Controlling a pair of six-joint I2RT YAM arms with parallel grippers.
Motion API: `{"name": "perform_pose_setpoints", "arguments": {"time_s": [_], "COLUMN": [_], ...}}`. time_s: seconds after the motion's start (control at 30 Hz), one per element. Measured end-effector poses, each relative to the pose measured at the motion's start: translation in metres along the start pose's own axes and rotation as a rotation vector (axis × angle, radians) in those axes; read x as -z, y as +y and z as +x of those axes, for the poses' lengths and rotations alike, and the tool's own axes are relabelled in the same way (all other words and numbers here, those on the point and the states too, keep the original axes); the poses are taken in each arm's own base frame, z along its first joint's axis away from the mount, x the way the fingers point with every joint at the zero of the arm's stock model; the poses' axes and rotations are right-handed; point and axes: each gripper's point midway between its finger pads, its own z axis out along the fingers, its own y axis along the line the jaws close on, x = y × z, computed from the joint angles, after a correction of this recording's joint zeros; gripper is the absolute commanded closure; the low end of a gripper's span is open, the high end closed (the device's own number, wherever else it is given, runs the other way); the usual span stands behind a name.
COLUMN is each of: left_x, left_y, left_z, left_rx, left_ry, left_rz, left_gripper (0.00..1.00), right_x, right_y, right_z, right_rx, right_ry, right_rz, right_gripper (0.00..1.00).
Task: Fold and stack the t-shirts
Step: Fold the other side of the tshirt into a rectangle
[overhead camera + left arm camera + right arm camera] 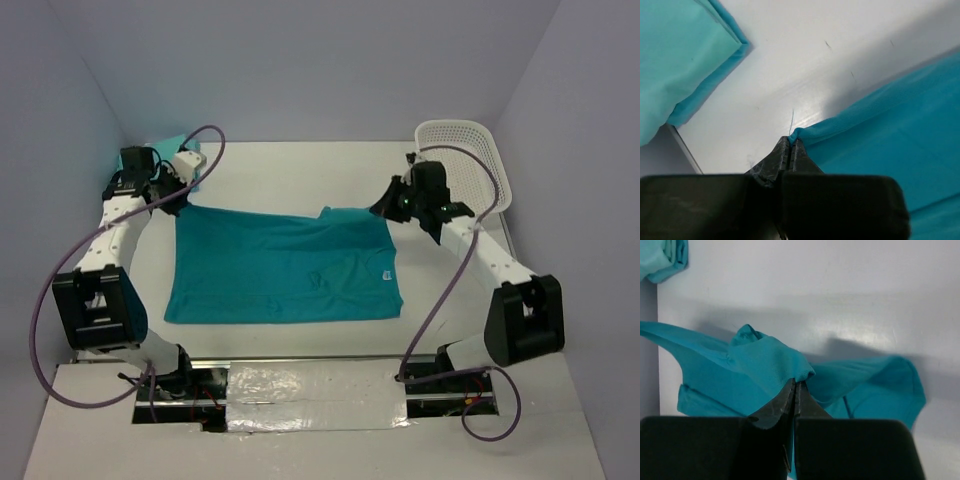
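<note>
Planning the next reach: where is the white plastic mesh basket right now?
Top view: the white plastic mesh basket sits at the far right corner of the white table, just behind the right tool, which pinches the dark teal t-shirt.

A white table [300, 170] sits boxed in by plain pale-lavender walls [320, 60] under soft light.

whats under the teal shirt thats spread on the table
Where the left hand and right hand hold up the far corners of the teal shirt, only bare white table shows beneath. The rest lies flat; anything under it is covered.
</note>
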Motion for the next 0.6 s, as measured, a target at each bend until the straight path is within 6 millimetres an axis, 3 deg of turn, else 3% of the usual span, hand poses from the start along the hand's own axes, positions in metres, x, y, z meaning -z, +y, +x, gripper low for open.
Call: {"name": "perform_pose_setpoints", "arguments": {"time_s": [0.1,0.27,0.33,0.43,0.6], "left_x": [0.012,0.007,0.008,0.011,0.014], "left_y": [-0.014,-0.049,-0.062,-0.071,-0.066], "left_z": [0.018,0.092,0.116,0.135,0.143], "left_rx": [-0.090,-0.137,-0.150,-0.166,-0.206], "left_ry": [0.022,0.191,0.249,0.299,0.334], "left_rz": [0.045,0.179,0.224,0.257,0.250], "left_gripper": [1.00,1.00,1.00,1.00,1.00], "right_x": [0.013,0.011,0.012,0.011,0.011], "right_y": [-0.013,-0.051,-0.056,-0.049,-0.054], "right_z": [0.031,0.107,0.127,0.136,0.141], "right_rx": [-0.014,-0.078,-0.084,-0.072,-0.074], "right_ry": [0.018,0.162,0.209,0.230,0.227], "right_rz": [0.008,0.084,0.098,0.088,0.108], "right_gripper": [1.00,1.00,1.00,1.00,1.00]}}
